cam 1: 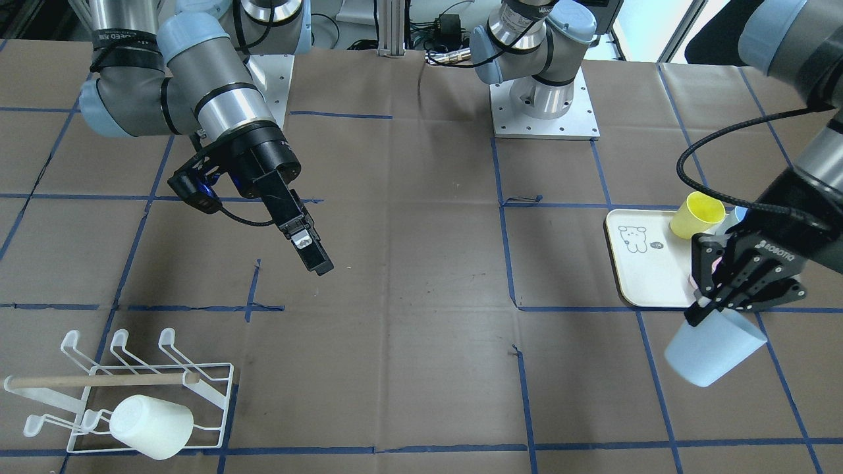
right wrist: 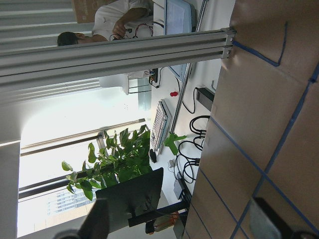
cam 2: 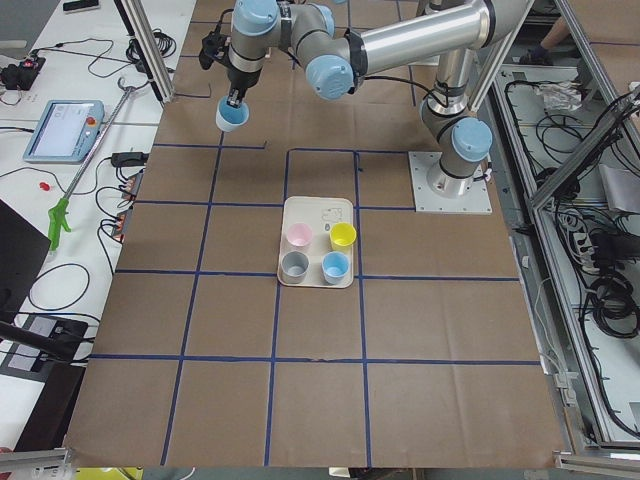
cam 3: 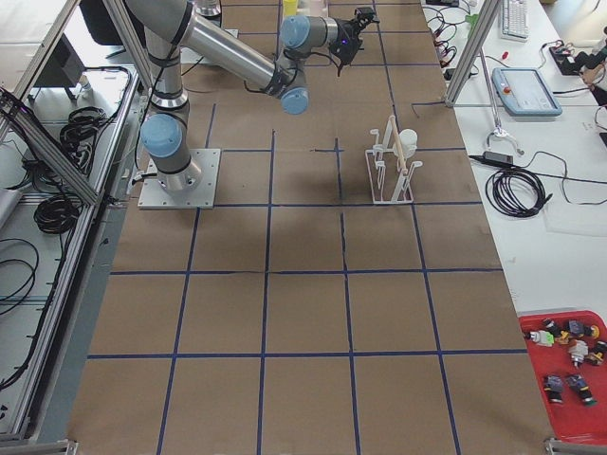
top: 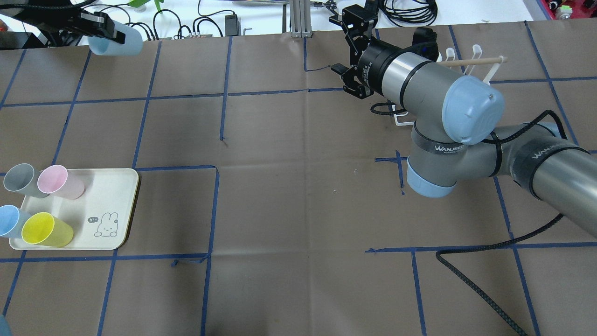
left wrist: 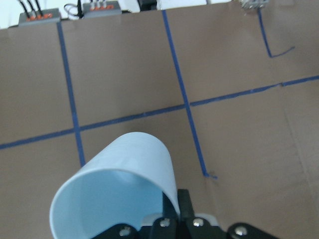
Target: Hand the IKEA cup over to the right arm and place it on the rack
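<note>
So far only the pick-up looks done. My left hand [cam 1: 703, 315] is clamped on the rim of the pale blue IKEA cup [cam 1: 714, 355], one finger inside and one outside, and carries it tilted, clear of the table [cam 1: 408, 342]. In the overhead view, that puts the cup out at about 11 o'clock.

The right hand [cam 1: 319, 263] hangs in the air well apart from it, towards 1 o'clock. Its wrist camera shows its two fingers [right wrist: 97, 224] spread wide with nothing between them, so it is empty and ready to receive.

The rack [cam 1: 211, 388] stands at about 1 o'clock too, just beyond the right hand, with a white cup [cam 1: 151, 426] already hung on one prong and the other prongs free. Four more cups wait on the tray [top: 107, 186] at 8 o'clock.

I judge the task about a third through: the two hands have yet to meet for the hand-over, and the placing on the rack is not begun.
</note>
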You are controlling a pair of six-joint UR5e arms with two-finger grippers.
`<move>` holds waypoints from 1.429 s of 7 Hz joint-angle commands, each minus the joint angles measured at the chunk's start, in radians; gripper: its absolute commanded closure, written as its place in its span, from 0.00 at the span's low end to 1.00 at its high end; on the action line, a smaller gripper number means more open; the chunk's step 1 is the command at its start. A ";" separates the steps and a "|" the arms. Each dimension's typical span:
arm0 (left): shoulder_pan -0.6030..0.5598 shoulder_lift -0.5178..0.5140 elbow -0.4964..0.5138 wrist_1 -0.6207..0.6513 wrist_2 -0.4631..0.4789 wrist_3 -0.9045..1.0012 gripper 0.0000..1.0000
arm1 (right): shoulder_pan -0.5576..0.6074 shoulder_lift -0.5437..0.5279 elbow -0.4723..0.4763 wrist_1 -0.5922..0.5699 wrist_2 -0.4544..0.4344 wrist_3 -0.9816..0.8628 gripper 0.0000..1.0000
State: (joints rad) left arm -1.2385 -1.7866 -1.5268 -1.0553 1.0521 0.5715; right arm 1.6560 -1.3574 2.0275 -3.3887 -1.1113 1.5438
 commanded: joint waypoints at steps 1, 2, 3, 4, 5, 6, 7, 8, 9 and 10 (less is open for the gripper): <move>-0.030 -0.008 -0.204 0.426 -0.195 0.007 1.00 | 0.001 -0.046 0.032 0.101 0.005 -0.065 0.00; -0.044 -0.004 -0.322 0.627 -0.272 0.010 1.00 | 0.001 -0.048 0.039 0.101 0.007 -0.077 0.00; -0.067 -0.008 -0.411 0.810 -0.332 0.007 1.00 | -0.001 -0.046 0.039 0.101 0.007 -0.086 0.00; -0.087 -0.010 -0.459 0.910 -0.384 0.004 1.00 | -0.001 -0.046 0.037 0.100 0.005 -0.093 0.00; -0.126 -0.008 -0.481 0.960 -0.391 0.005 1.00 | -0.001 -0.046 0.040 0.101 0.005 -0.143 0.00; -0.171 -0.016 -0.513 1.039 -0.402 0.011 1.00 | -0.001 -0.046 0.040 0.103 0.001 -0.168 0.00; -0.183 -0.057 -0.567 1.177 -0.423 0.004 1.00 | -0.002 -0.045 0.040 0.104 -0.001 -0.169 0.00; -0.194 -0.121 -0.575 1.304 -0.464 -0.046 1.00 | -0.002 -0.042 0.040 0.103 -0.005 -0.171 0.00; -0.206 -0.140 -0.570 1.390 -0.457 -0.161 1.00 | -0.002 -0.040 0.040 0.103 -0.005 -0.169 0.00; -0.232 -0.131 -0.572 1.420 -0.449 -0.211 1.00 | -0.001 -0.036 0.037 0.103 -0.007 -0.168 0.00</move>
State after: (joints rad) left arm -1.4458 -1.9107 -2.0957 0.2988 0.6001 0.4371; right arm 1.6540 -1.3972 2.0671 -3.2857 -1.1165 1.3749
